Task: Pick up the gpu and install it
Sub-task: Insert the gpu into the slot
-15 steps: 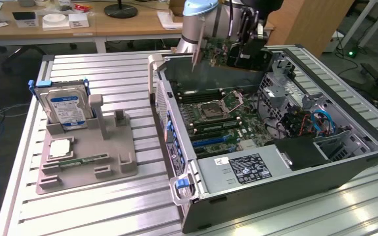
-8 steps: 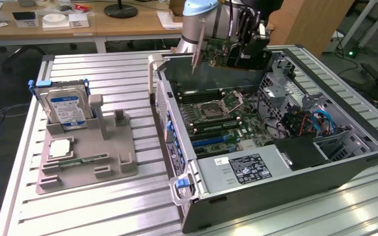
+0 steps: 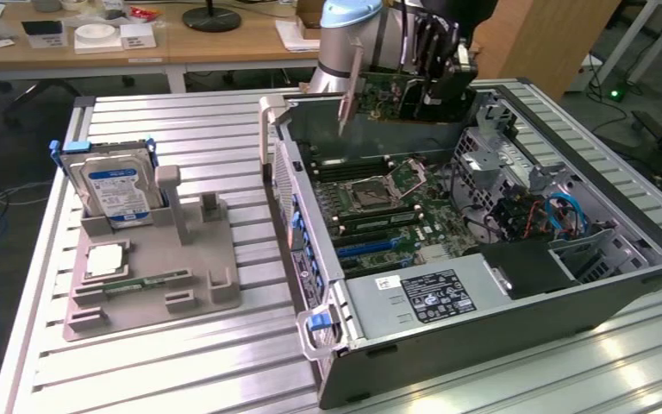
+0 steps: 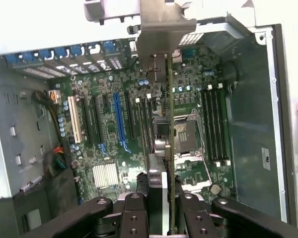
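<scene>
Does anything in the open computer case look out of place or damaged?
Nothing looks damaged or spilled. The thin flat gpu card with silvery metal bracket is not in a slot: the gripper holds it on edge above the green motherboard.

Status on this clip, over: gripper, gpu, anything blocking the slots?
Gripper shut on the gpu. Gpu held above the open case, over the motherboard, not yet seated. Nothing seen lying across the slots.
</scene>
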Robot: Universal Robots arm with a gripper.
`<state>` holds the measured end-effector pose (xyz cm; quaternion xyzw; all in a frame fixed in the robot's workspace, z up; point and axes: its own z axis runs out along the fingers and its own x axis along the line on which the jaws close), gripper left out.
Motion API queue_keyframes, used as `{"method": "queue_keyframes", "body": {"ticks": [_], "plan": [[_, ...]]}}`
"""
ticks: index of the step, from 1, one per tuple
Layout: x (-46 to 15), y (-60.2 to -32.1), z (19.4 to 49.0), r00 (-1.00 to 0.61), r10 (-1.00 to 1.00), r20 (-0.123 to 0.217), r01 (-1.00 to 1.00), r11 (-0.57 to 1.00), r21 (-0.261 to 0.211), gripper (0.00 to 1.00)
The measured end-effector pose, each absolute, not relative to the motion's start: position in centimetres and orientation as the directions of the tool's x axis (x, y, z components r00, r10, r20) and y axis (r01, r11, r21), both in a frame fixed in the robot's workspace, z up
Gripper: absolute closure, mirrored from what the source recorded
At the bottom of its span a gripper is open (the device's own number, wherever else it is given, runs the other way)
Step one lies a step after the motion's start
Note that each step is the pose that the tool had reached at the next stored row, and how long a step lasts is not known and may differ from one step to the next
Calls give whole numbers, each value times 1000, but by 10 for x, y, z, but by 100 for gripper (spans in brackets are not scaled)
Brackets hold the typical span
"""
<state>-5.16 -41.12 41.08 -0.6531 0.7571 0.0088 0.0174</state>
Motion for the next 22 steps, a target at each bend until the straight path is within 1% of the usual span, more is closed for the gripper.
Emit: {"method": "queue_keyframes", "body": {"ticks": [3, 8, 12, 19, 22], "plan": [[-52, -411, 409, -145, -989, -39, -989, 147, -29, 72], [-52, -412, 400, -126, -991, -39, -991, 127, -30, 72], [-51, -417, 395, -124, -991, -48, -992, 125, -29, 72], [-51, -417, 386, -73, -996, -54, -997, 74, -29, 72], [-51, -417, 383, -71, -995, -68, -997, 73, -27, 72]]}}
